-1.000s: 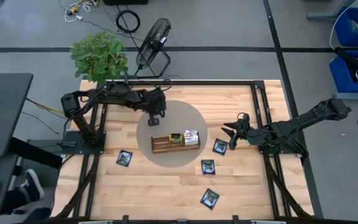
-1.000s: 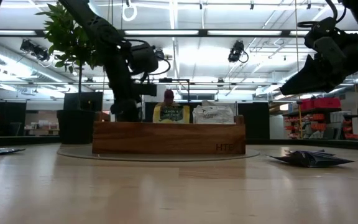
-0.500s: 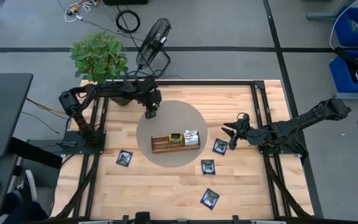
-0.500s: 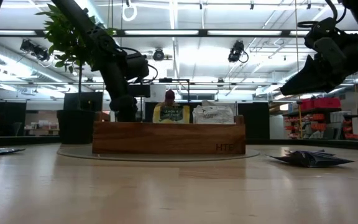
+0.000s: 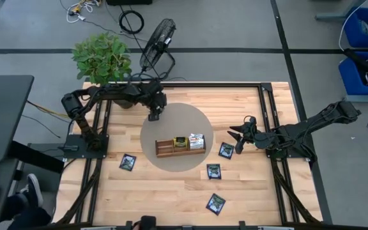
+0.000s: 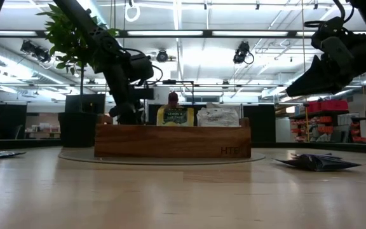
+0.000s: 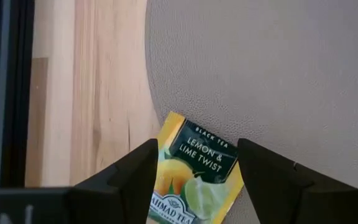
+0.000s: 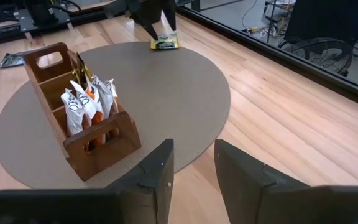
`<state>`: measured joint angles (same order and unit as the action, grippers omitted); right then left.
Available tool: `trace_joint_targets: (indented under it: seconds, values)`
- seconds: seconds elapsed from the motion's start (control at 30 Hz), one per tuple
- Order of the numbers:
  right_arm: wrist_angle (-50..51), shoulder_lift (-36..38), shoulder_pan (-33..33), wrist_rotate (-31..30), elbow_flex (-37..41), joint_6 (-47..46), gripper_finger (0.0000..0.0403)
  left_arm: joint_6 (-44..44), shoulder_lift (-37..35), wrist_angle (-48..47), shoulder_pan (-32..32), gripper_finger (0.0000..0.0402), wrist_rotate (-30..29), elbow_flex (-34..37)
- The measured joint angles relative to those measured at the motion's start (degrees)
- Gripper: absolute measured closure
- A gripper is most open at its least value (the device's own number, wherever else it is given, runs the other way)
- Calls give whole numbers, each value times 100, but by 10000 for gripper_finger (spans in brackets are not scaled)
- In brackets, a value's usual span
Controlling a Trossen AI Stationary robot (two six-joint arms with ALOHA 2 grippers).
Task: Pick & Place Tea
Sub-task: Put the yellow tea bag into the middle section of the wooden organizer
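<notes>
Wooden slats form the table [image 5: 248, 191], and a round grey mat [image 5: 193, 118] lies at its middle, carrying a long brown wooden compartment tray [image 5: 165, 147]. Inspection finds a yellow lemon-and-lime tea sachet [image 7: 194, 177] lying flat on the mat near its rim, on the side of the tray towards the potted plant. The left end effector [image 5: 154, 115] stands directly over it, fingers spread wide with the sachet between them and not gripped. Yellow and white-and-orange sachets [image 8: 87, 101] stand upright in the tray's compartments; four black sachets [image 5: 214, 171] lie on bare wood around the mat. The right end effector [image 5: 239, 140] waits beside the tray's far end, fingers partly apart and empty.

Judgement: the step in hand is a pick of the yellow sachet. Next move calls for closing squarely on the thin packet's edges, lifting, then carrying it to a tray compartment.
</notes>
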<state>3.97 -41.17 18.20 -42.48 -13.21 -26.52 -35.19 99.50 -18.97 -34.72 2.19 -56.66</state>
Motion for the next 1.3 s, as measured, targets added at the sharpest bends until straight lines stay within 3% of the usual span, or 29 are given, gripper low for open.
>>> trace_joint_targets:
  seconds: [0.2, 0.53, 0.67, 0.97, 1.3]
  values:
    - [-28, 0, -1, 4, 0, -22, 277, -3, 176, -443, 0, 179, -19, 2]
    - [-40, 0, 0, -3, 0, -13, 277, -5, 461, -355, 0, 184, 135, -24]
    - [-42, 0, -2, -11, 0, 0, 277, -1, 465, -367, 0, 227, 237, -17]
    - [-50, -1, 0, -11, 0, -2, 277, 43, 436, -364, 24, 386, 239, 0]
    - [-50, 0, 0, -4, 0, -11, 277, 107, 328, -415, 316, 399, -377, 16]
